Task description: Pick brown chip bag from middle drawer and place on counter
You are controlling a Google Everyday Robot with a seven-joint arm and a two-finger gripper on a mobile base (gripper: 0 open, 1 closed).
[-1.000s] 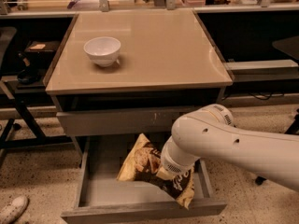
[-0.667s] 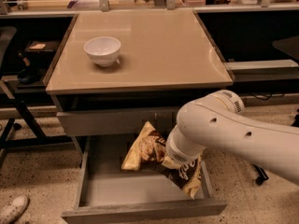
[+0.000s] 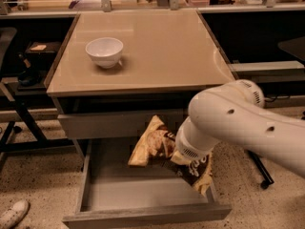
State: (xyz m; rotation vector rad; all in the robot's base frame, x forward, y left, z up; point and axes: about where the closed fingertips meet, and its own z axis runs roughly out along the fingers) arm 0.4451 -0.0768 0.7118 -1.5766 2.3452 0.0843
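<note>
Gripper [image 3: 177, 153] position: at the end of the white arm [image 3: 238, 123], down inside the opening of the middle drawer [image 3: 143, 217], against the right half of the brown chip bag [image 3: 151, 144]. The gripper is clamped.

Bag position: tilted over the drawer's rear right area, one pale yellow end up and left, the other down and right near the drawer's right wall. Its upper corner overlaps the lower edge of the closed drawer front [image 3: 119, 124] above. I cannot tell whether the bag touches the drawer floor.

Drawer state: pulled fully out.

Counter [image 3: 162, 46]: carries a white bowl [image 3: 104, 51] near its left side, well apart from the bag.
</note>
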